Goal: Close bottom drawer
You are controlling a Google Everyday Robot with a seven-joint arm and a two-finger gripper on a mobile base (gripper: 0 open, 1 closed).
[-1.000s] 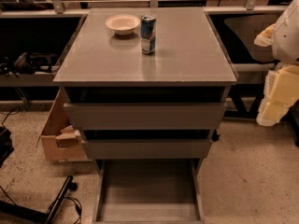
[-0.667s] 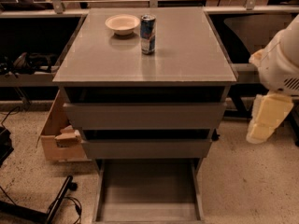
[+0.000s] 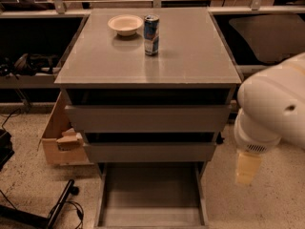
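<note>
The bottom drawer [image 3: 150, 194] of the grey cabinet is pulled far out toward me, and its grey box interior shows. Its front edge lies at the bottom of the view. The mid-sized drawer [image 3: 150, 151] and the top drawer [image 3: 147, 118] above it stand slightly out. My gripper [image 3: 248, 168] hangs from the white arm [image 3: 274, 109] to the right of the cabinet. It is about level with the mid-sized drawer, above the floor, and touches nothing.
A white bowl [image 3: 125, 24] and a blue can [image 3: 151, 28] stand on the cabinet top [image 3: 190, 56]. A cardboard box [image 3: 59, 142] sits on the floor to the left. A black stand and cables [image 3: 57, 209] lie at the lower left. Shelving runs behind the cabinet.
My arm has swung further into view from the right. The gripper has moved down and left, closer to the cabinet's right side. The drawers have not moved.
</note>
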